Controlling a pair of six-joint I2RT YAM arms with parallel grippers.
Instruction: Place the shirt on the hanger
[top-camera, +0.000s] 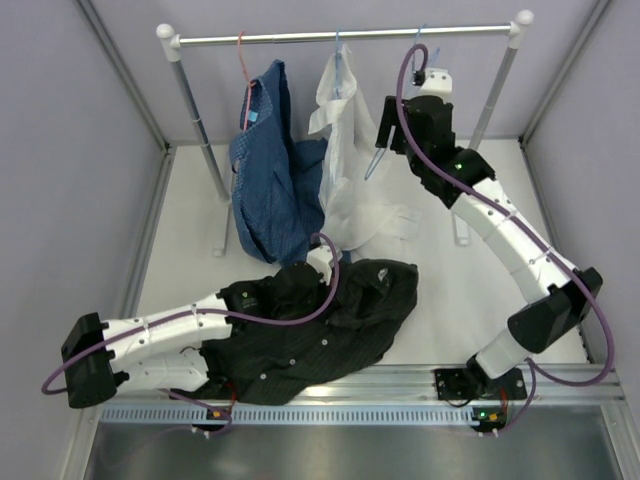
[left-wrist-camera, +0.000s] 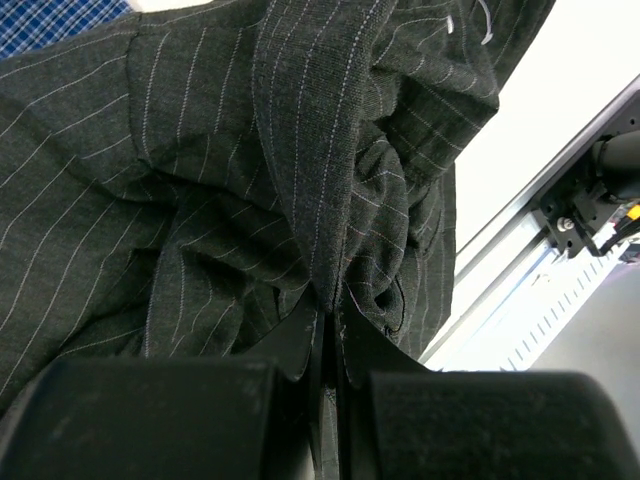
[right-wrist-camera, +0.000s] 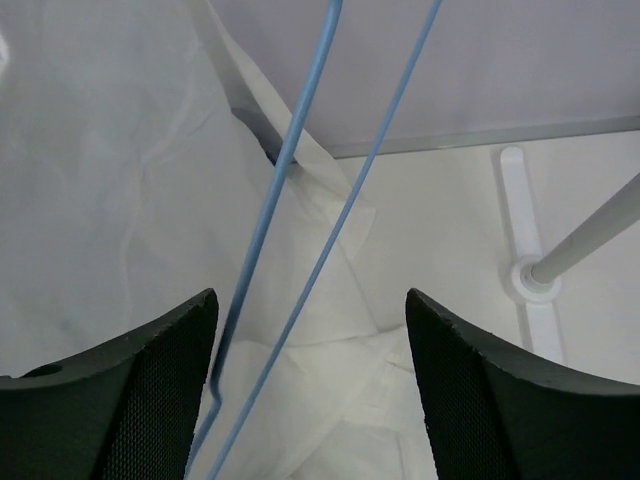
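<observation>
**Item 1: shirt** (top-camera: 335, 325). Black, faint pinstripes, pale buttons. You find it heaped and crumpled on the table (top-camera: 450, 300), near side, centre-left, and on no hanger. Its far edge lies just beside the hem of the blue patterned shirt (top-camera: 265, 185).

**Item 2: L gripper** (top-camera: 312, 268). It sits low over the far edge of the heap, w/ the arm lying across the cloth. In your left wrist view the jaws are together and clamped on a ridge of the pinstriped fabric (left-wrist-camera: 250, 200), which runs up and away from the fingertips (left-wrist-camera: 345, 335).

**Item 3: hanger** (top-camera: 374, 165). Thin light-blue wire, far right, w/ its hook up at the rail (top-camera: 330, 37). It is well apart from item 1. In your right wrist view two of its wires (right-wrist-camera: 300, 130) slant down btw the fingers to a corner near the left-hand pad.

**Item 4: R gripper** (top-camera: 388, 125). It is raised at the far right, beside the white shirt (top-camera: 345, 150). Jaws stand apart, one either side of the wires (right-wrist-camera: 310, 300), w/ nothing pinched. You can't tell if the left-hand pad touches the wire.

**Item 5: misc.** A red-orange hanger (top-camera: 242, 70) carries the blue patterned shirt. The rack foot (right-wrist-camera: 525, 240) stands on the table, far right.
</observation>
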